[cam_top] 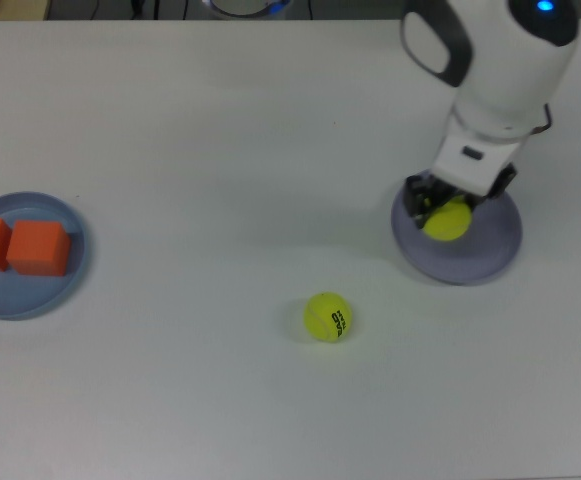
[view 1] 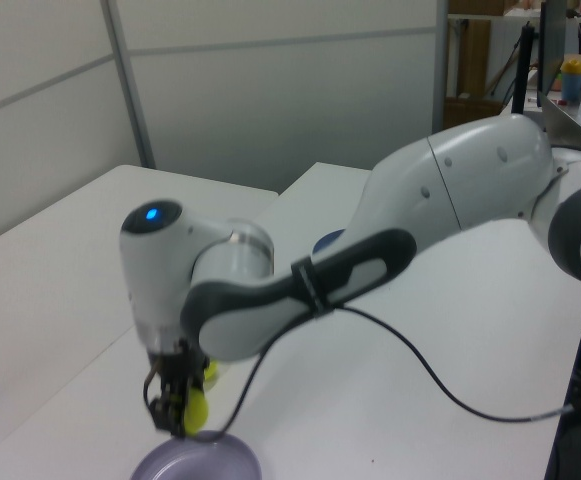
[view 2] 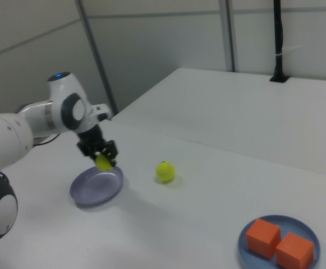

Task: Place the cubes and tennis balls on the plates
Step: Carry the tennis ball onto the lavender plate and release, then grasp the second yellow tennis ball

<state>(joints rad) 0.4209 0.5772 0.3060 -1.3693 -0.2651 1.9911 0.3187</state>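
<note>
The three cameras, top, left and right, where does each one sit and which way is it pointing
Top view: overhead, looking straight down at the white table; shows the wrist and gripper holding a tennis ball over the lavender plate.
Left view: beside the table near the lavender plate, looking along it; shows most of the arm.
Right view: opposite end, near the blue plate with orange cubes; shows arm links and gripper.
All three share the held ball and lavender plate.

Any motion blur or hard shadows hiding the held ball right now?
Left view: the arm is smeared, the held ball soft-edged. Top view: the gripper is slightly soft, the held ball plain over the lavender plate. Right view: only faint, soft shadows; nothing hidden.
</note>
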